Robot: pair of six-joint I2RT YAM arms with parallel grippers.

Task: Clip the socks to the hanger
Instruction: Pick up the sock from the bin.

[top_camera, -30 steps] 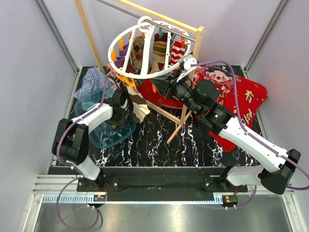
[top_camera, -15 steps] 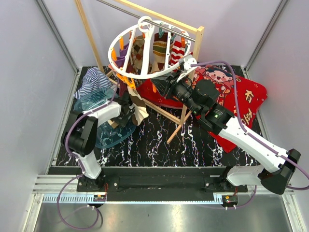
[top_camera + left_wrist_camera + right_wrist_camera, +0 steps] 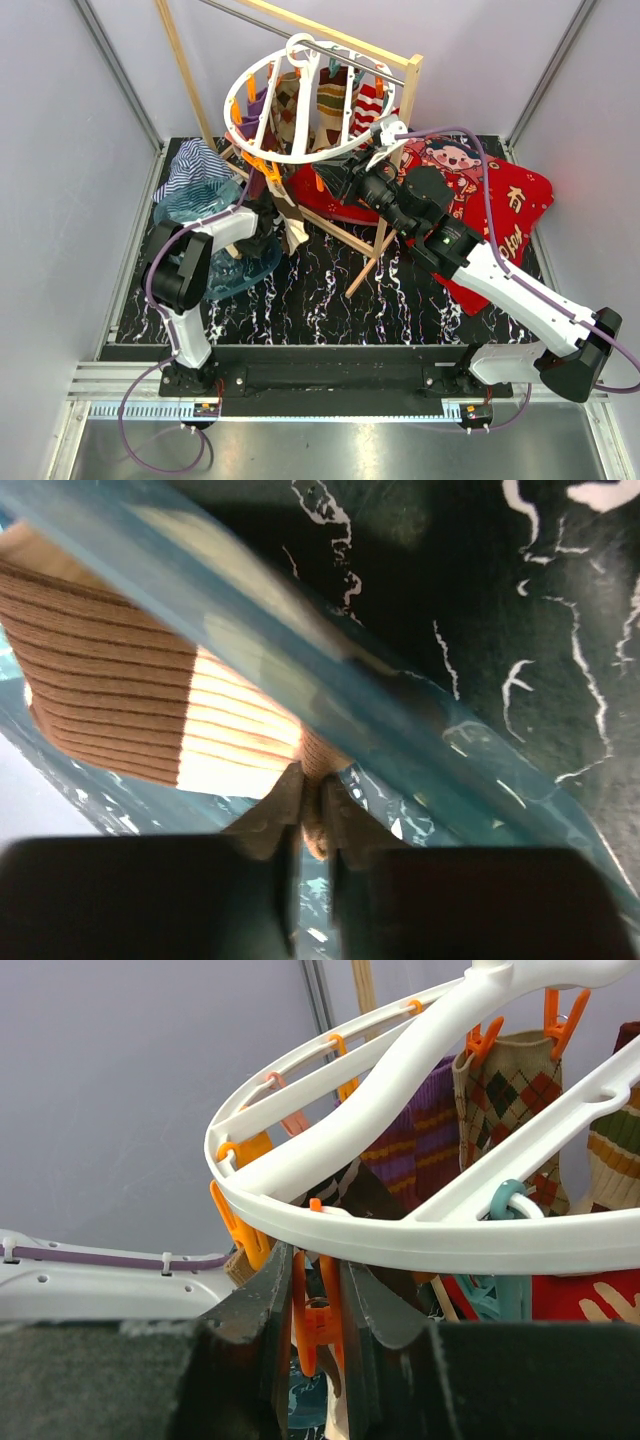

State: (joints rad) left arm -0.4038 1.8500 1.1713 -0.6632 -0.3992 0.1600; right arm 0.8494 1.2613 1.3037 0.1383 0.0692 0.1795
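The round white hanger (image 3: pixel 262 152) hangs from its hook with several socks clipped to it, among them an argyle sock (image 3: pixel 510 1100) and a purple striped sock (image 3: pixel 420 1140). My left gripper (image 3: pixel 262 232) is low beside the hanger's near left edge, over the blue bin. It is shut on a beige and brown ribbed sock (image 3: pixel 150 730), pinching its edge between the fingertips of this gripper (image 3: pixel 312 790). My right gripper (image 3: pixel 318 1280) is under the hanger's outer ring (image 3: pixel 420 1235), shut on a dangling orange clip (image 3: pixel 322 1310).
A translucent blue bin (image 3: pixel 225 275) lies at the left on the black marbled table. A blue-white striped cloth (image 3: pixel 190 165) is behind it. The wooden pole frame (image 3: pixel 400 130) carries the hanger. A red cartoon-print blanket (image 3: pixel 500 200) covers the back right.
My left gripper has moved down a little and shut on the ribbed sock. The right arm has stayed on the orange clip.
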